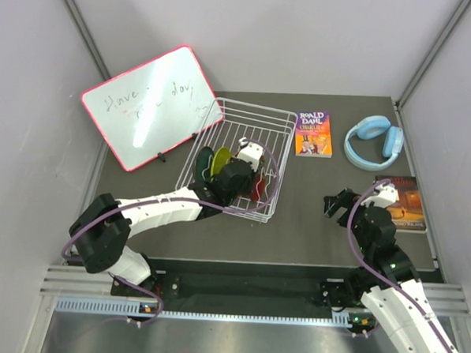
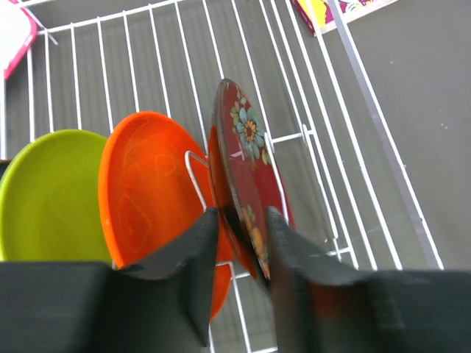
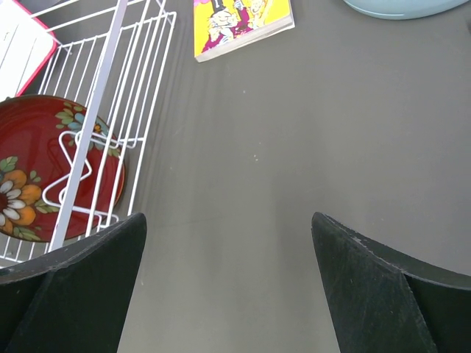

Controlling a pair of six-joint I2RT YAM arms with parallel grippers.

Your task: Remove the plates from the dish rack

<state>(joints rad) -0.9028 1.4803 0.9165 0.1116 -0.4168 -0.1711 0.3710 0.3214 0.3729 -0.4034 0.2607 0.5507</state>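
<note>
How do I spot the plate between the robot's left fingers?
Find the white wire dish rack beside the pink-framed whiteboard. Inside it, look at the right end, just past the orange plate. Only that dark red plate has flowers.

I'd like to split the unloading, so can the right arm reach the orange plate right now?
Probably not. The orange plate stands beyond the red flowered plate, which the left gripper is closing on, with the dish rack's wall between; the right gripper hangs open over the table.

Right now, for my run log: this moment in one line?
left gripper: closing on red plate in dish rack | right gripper: open, empty | orange plate, green plate: racked
</note>
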